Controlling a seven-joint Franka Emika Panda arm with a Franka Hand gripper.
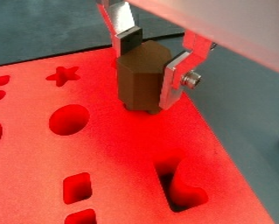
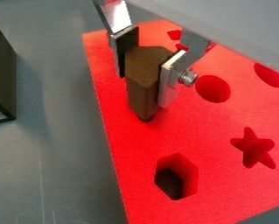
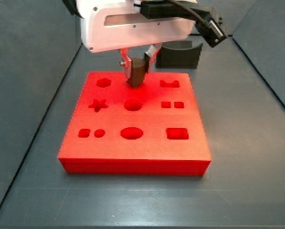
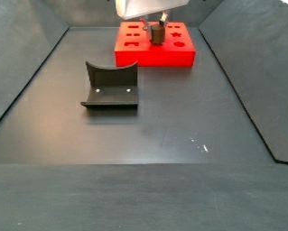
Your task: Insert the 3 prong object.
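Observation:
My gripper (image 1: 151, 66) is shut on the 3 prong object (image 1: 139, 83), a brown peg held upright between the silver fingers (image 1: 176, 80). The peg also shows in a wrist view (image 2: 142, 83). Short stubs at its lower end meet the top of the red block (image 1: 107, 153); I cannot tell whether they are in a hole. In a side view the gripper (image 3: 139, 67) stands over the back middle of the red block (image 3: 132, 154). In a side view (image 4: 157, 27) it is low over the block (image 4: 158, 60).
The block's top has cut-outs: a star (image 1: 66, 74), a round hole (image 1: 69, 120), and a hexagonal hole (image 2: 170, 175). A dark grey curved holder (image 4: 110, 86) stands on the dark floor apart from the block, also in a side view (image 3: 180, 55).

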